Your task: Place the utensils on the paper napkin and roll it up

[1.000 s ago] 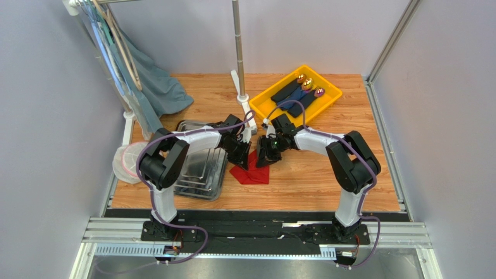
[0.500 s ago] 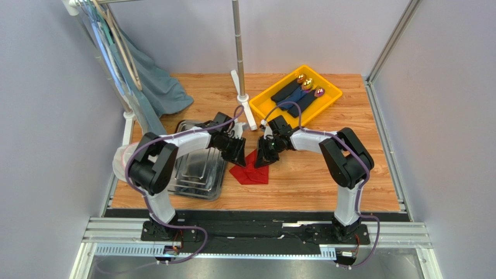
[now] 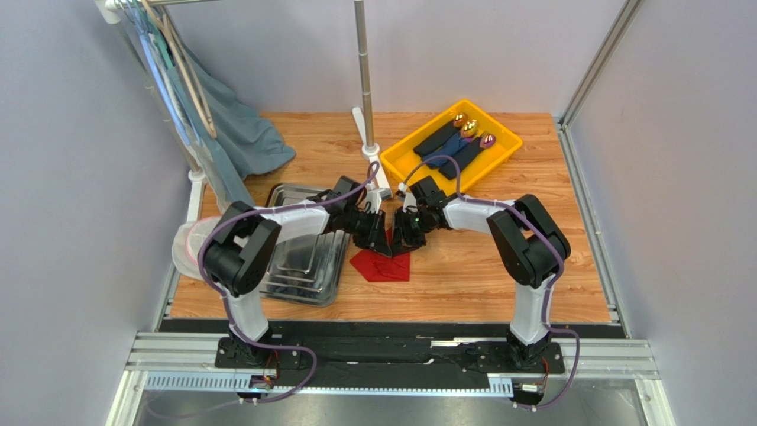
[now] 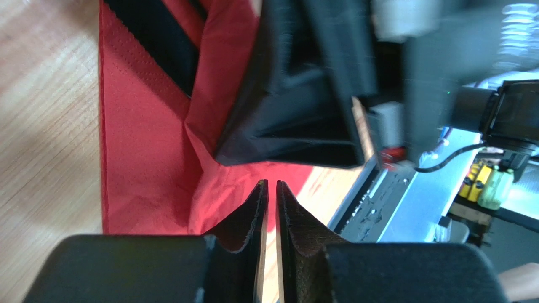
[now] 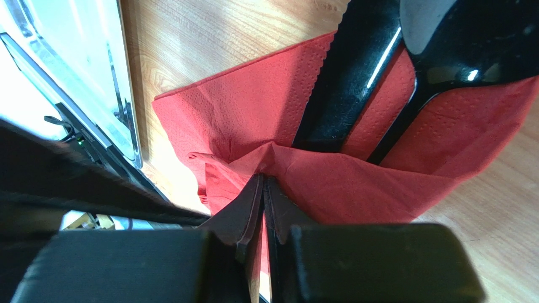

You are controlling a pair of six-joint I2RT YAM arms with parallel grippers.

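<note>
The red paper napkin (image 3: 386,265) lies on the wood between the arms, one corner lifted. Black utensils lie on it: a handle (image 5: 354,82) and a spoon (image 5: 468,38) in the right wrist view, a dark strip (image 4: 167,44) in the left wrist view. My right gripper (image 5: 264,178) is shut on a pinched fold of the napkin (image 5: 354,183). My left gripper (image 4: 270,183) faces it at the raised napkin (image 4: 139,158) edge. Its jaws stand a thin slit apart with bare wood showing between them. In the top view the left gripper (image 3: 373,238) and right gripper (image 3: 404,238) almost touch.
A steel tray (image 3: 306,257) sits just left of the napkin, its rim (image 5: 69,69) close to the right gripper's view. A yellow bin (image 3: 418,151) with dark rolled napkins stands at the back. A white pole base (image 3: 373,160) and hanging cloth (image 3: 240,133) are behind.
My left gripper stayed over the napkin, rose slightly and moved a little to its raised edge with the jaws narrowing. The right gripper kept its pinch and sank slightly.
</note>
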